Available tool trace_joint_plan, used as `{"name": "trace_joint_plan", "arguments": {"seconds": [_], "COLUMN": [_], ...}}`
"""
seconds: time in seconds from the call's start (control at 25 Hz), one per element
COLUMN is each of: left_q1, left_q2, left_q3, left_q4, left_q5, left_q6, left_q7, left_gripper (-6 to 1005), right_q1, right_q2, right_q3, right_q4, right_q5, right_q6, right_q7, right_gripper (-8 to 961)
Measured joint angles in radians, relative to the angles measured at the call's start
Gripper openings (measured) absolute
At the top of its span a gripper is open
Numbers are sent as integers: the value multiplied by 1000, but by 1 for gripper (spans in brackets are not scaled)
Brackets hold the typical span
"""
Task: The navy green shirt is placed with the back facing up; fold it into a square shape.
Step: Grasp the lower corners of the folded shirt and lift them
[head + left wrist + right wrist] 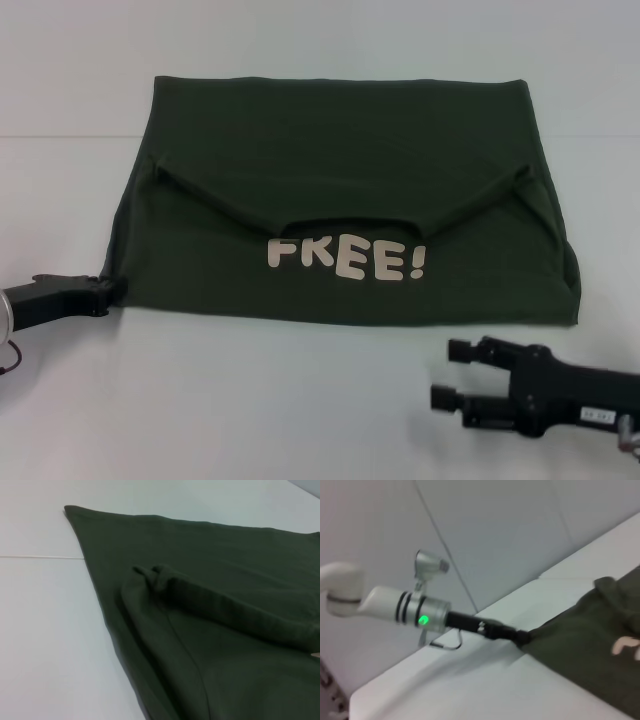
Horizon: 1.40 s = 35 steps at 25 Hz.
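The navy green shirt (340,150) lies spread on the white table, its near part folded over so that the pale "FREE!" lettering (345,260) faces up. Both sleeves are tucked in as diagonal folds. My left gripper (112,288) is at the shirt's near left corner, shut on the cloth; the right wrist view shows the left gripper (522,638) meeting that corner of the shirt (590,650). In the left wrist view, the shirt (225,630), one rolled sleeve fold and the white table show. My right gripper (450,374) hovers open in front of the shirt's near right edge, holding nothing.
The white table (250,400) has bare surface in front of the shirt and to its left. A thin seam (60,135) crosses the tabletop behind the left side. A pale wall (495,530) stands beyond the table edge.
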Motion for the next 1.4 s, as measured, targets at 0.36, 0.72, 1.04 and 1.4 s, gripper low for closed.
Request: {"name": "trace_joint_plan", "arguments": {"seconds": [0.36, 0.72, 1.04, 1.4], "left_q1": [0, 3, 5, 0], "left_q2": [1, 3, 5, 3], "left_q3": [-4, -4, -3, -3], "left_q4": [0, 1, 5, 9], "left_q5": [-7, -13, -14, -14], "left_q6": [8, 6, 3, 1], "left_q7": [0, 1, 3, 1], "left_gripper": [40, 38, 36, 36], "right_q1": [-17, 18, 96, 149], "right_q2": [-93, -218, -203, -155], "right_q3": [113, 113, 101, 80], "right_q4": [-139, -160, -147, -129], "right_q5": [-2, -130, -235, -280], "right_q6": [21, 131, 216, 283], "right_q7": [567, 1058, 1121, 1122], "right_gripper": [899, 899, 899, 900]}}
